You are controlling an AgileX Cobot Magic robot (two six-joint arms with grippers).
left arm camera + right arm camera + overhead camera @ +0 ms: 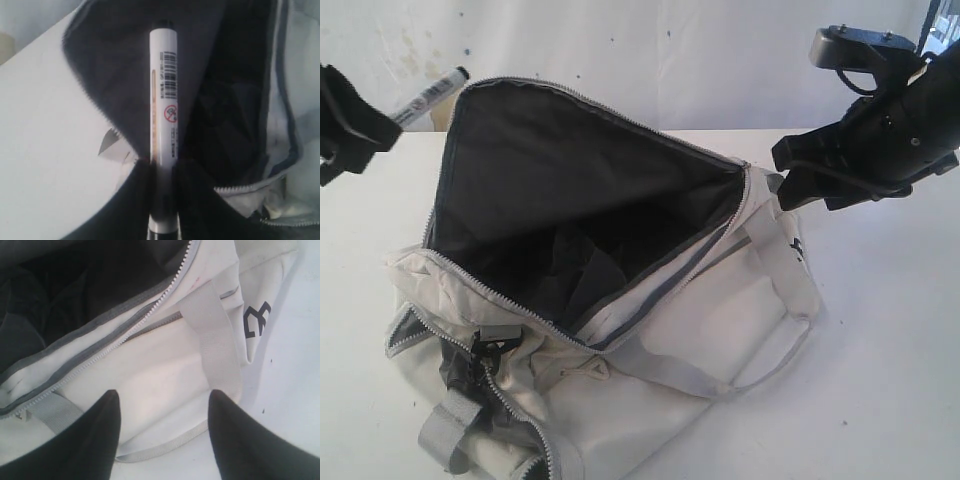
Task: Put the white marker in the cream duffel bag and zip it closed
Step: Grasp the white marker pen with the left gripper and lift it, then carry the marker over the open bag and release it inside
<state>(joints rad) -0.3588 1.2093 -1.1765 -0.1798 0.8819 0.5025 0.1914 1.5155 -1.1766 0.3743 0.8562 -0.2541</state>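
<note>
The cream duffel bag [720, 330] is soft matt cloth, with woven grey webbing straps [212, 340] and dull black lining [550, 170]. The white marker [164, 100] has a smooth, faintly glossy plastic barrel. The desk [890, 330] looks smooth and matt.

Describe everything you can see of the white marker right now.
The white marker is a slim, smooth, plastic-looking barrel with a barcode, small black print, a red prohibition symbol and a dark far tip. The left pincer clamps it near its rear end, in the air. Its tip sits by the raised rim of the open cream duffel bag; contact is unclear, and it is not yet inside.
</note>
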